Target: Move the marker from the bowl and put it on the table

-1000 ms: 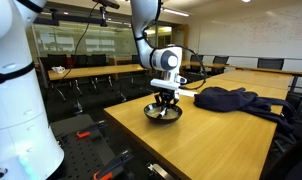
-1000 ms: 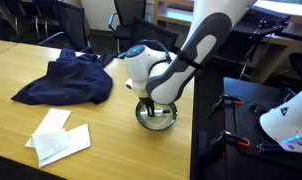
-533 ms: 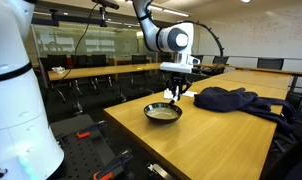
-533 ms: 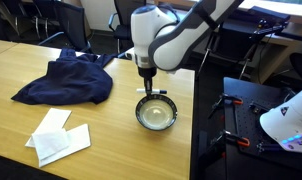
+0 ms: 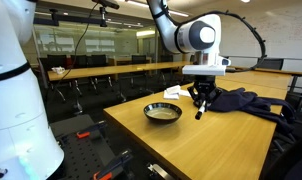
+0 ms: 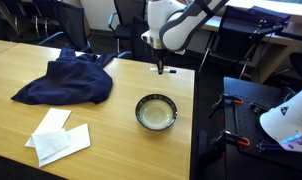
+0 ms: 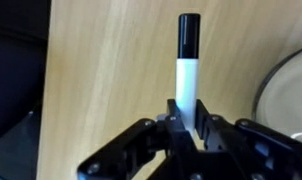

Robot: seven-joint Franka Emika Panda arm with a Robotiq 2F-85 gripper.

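The slim white black-capped plastic marker, frame centre, looks light, rigid and slick; the jaws pinch its lower barrel above the wooden table, near the grey round bowl.

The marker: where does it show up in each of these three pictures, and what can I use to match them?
In an exterior view: the marker hangs from the hand, right of the bowl.
In an exterior view: the marker is at upper middle, beyond the bowl.
Wrist view: the marker is at centre, pinched by the hand.
Shared landmark: the bowl, at the right edge of the wrist view.
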